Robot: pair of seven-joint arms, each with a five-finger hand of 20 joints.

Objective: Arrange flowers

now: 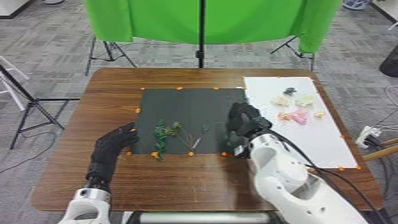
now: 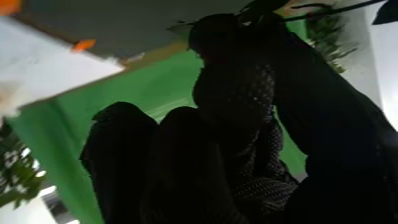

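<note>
White and bulky, the right arm [image 1: 289, 175] comes in nearest the head camera, with a black cable [image 1: 311, 162] running along it; at its end the right hand [image 1: 242, 120] is over the right side of the black sheet [image 1: 213, 102], close to the white sheet [image 1: 271, 132]. From my seat, the wrist view has its thumb and a finger closed together in a pinch on 1 thin dark stem [image 2: 333, 11], with a dark leaf [image 2: 386, 14] beyond the grip; how firm the pinch is, I can't tell.

On the other side the left arm [image 1: 87, 205] reaches up to the black sheet's left edge; the left hand [image 1: 111, 144] lies there with its fingers loosely extended, holding nothing that I can see.

Between the 2 hands, on the black sheet, I have a long leafy green stem [image 1: 161, 137], a yellowish-green sprig [image 1: 175, 127] just beside it, some pale thin stalks [image 1: 195, 143] and 1 small green sprig [image 1: 205, 128]; on the white sheet sit a dark grey-green bloom [image 1: 290, 91], 2 cream blooms [image 1: 305, 101] below it, then a pink bloom [image 1: 298, 117] between 2 peach blooms [image 1: 319, 114]. Orange markers [image 1: 190, 154] dot the sheet edges on the brown table [image 1: 178, 185]; green cloth [image 1: 151, 20] hangs behind.
</note>
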